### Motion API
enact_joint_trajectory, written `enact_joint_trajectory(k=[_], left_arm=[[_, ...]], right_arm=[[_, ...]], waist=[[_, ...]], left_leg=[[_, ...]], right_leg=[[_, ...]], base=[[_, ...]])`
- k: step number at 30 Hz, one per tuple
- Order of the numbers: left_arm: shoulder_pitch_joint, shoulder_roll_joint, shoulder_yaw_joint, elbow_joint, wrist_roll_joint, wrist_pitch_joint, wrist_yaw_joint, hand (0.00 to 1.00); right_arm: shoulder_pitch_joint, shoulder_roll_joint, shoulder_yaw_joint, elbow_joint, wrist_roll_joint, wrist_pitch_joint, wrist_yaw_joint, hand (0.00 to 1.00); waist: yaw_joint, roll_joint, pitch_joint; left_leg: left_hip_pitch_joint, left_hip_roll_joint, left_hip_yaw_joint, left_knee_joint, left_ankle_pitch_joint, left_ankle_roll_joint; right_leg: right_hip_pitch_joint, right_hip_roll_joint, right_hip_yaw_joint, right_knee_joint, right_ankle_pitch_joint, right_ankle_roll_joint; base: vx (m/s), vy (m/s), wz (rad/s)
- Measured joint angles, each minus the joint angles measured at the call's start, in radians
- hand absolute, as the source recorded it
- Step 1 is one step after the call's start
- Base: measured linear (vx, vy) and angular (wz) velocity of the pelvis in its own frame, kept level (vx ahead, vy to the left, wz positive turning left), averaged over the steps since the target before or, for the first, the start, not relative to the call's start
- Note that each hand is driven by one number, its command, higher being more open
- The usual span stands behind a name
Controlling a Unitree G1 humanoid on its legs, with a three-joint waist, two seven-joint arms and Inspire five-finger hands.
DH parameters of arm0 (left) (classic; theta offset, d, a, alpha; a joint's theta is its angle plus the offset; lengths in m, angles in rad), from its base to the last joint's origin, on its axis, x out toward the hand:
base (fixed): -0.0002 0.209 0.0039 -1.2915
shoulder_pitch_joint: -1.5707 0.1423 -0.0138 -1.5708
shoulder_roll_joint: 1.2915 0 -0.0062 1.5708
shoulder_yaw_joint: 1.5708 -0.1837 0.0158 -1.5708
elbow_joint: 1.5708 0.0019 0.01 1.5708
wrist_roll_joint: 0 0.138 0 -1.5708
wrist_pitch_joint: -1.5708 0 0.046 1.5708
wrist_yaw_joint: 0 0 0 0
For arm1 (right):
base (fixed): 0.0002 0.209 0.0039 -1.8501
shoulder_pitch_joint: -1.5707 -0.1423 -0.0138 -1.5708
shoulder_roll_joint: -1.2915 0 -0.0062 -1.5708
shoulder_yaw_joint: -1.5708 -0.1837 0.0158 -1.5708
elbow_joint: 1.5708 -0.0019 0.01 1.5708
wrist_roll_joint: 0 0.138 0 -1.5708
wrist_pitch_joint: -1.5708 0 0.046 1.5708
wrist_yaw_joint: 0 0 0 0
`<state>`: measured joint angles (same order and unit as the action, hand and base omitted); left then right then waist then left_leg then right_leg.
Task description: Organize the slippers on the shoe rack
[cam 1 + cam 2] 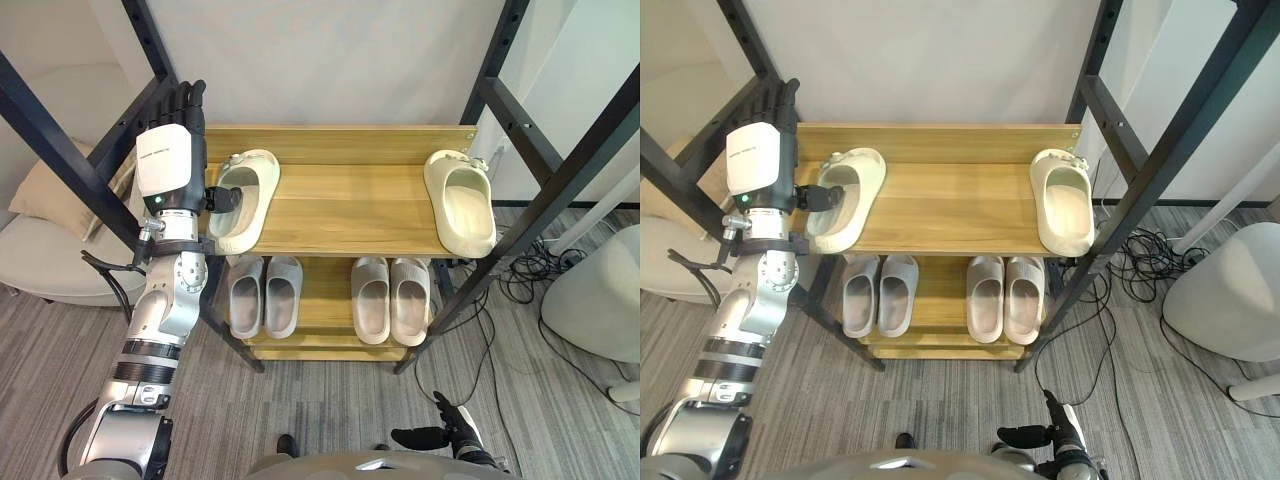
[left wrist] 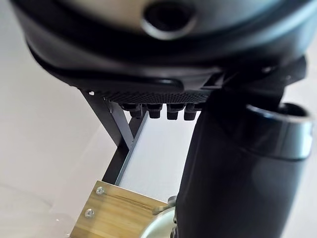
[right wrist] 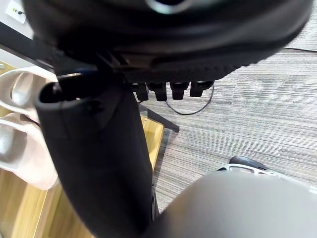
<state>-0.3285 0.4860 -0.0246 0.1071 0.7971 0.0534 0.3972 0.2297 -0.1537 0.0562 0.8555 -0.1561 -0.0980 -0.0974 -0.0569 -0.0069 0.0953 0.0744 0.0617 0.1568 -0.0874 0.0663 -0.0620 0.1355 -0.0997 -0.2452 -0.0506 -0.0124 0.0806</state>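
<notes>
Left eye view: on the rack's [image 1: 340, 215] top shelf the left slipper [image 1: 245, 200] lies at the left end and the right slipper [image 1: 460, 205] at the right end. Grey pairs [image 1: 265, 295] fill the lower shelf. The left hand [image 1: 170, 150] stands at the rack's left end with its thumb touching the left slipper. The right hand [image 1: 445, 432] hangs low before the rack.

Left wrist view: fingers [image 2: 153, 111] straight, gripping nothing.

Right wrist view: fingers [image 3: 171, 89] relaxed, empty.

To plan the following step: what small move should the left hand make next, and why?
Probably slide the left cream slipper rightward toward the right cream slipper: they lie at opposite ends of the shelf, and the open left hand is beside the left one.
</notes>
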Motion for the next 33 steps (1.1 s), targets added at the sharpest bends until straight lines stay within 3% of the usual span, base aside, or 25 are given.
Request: enact_joint_trajectory(k=[7, 8, 33], left_arm=[[-0.065, -0.014, 0.000, 0.094, -0.004, 0.014, 0.016, 1.00], [-0.074, -0.014, 0.000, 0.100, -0.004, 0.016, 0.016, 0.00], [-0.101, -0.011, 0.000, 0.132, -0.070, 0.003, 0.013, 0.00]], right_arm=[[0.003, 0.008, -0.018, -0.020, -0.001, 0.000, -0.002, 1.00], [0.003, 0.009, -0.018, -0.020, -0.001, 0.000, -0.002, 1.00], [0.014, 0.017, -0.035, -0.022, -0.001, 0.000, -0.022, 1.00]], waist=[[-0.010, 0.001, 0.001], [-0.010, 0.000, 0.001], [-0.014, 0.001, 0.001]], left_leg=[[-0.013, 0.002, 0.037, 0.000, -0.001, 0.001], [-0.013, 0.002, 0.041, 0.000, -0.001, 0.001], [-0.018, -0.001, 0.069, 0.000, 0.000, 0.003]], right_leg=[[-0.033, 0.001, 0.038, -0.007, 0.018, -0.002], [-0.035, 0.001, 0.043, -0.008, 0.020, -0.003], [-0.046, -0.001, 0.072, -0.033, 0.049, -0.001]], base=[[-0.03, 0.025, -0.14], [-0.11, 0.055, -0.29], [-0.02, 0.005, -0.04]])
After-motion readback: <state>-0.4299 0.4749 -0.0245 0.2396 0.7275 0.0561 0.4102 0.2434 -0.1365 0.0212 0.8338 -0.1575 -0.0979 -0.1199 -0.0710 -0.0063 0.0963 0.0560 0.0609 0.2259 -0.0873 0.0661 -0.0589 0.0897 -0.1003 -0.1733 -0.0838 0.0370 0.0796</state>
